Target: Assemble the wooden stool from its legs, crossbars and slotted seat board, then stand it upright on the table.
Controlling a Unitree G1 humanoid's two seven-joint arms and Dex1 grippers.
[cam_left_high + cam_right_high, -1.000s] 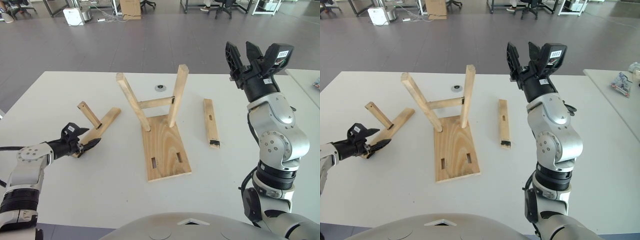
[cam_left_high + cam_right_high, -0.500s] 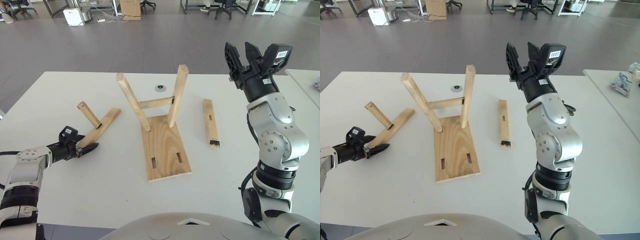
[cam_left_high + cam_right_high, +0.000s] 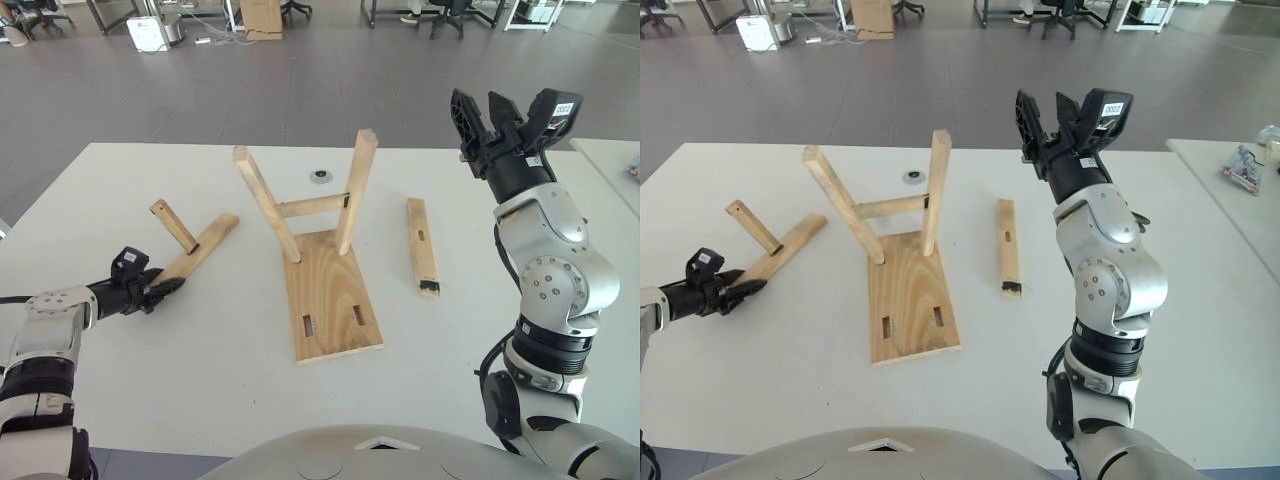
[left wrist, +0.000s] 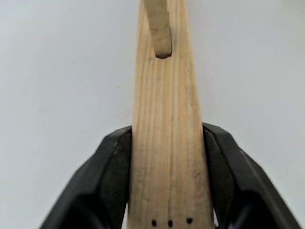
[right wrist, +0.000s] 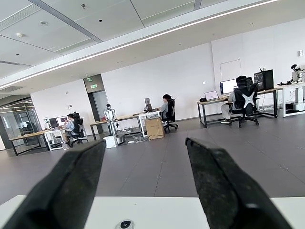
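Worktop check: stool half built, left hand on a loose leg

Office hall behind; white worktop [image 3: 90,190] carries all the parts.

Head views: seat [image 3: 335,335] lies flat at centre. Two legs [image 3: 262,205] stand up out of its far end, joined by a crossbar [image 3: 312,206]. The near slots [image 3: 307,324] are empty. Left of seat, well apart, third leg [image 3: 205,247] lies flat with a second crossbar [image 3: 173,223] plugged in and sticking up. Right of seat, fourth leg [image 3: 422,245] lies flat, bare.

Judgement: roughly half done. Left to do: join third and fourth legs, seat them in the near slots, turn the stool upright.

At the third leg's near end, left hand [image 3: 160,287] sits low on the worktop. Over the far right, right hand [image 3: 497,115] is raised, apart from all parts.

Left wrist view: fingers [image 4: 114,167] closed against both sides of third leg [image 4: 169,133], gripping it. Second crossbar [image 4: 158,26] lies beyond.

Right wrist view: right hand [image 5: 145,183] partly open, holding nothing, fingers [image 5: 76,186] spread toward the hall.
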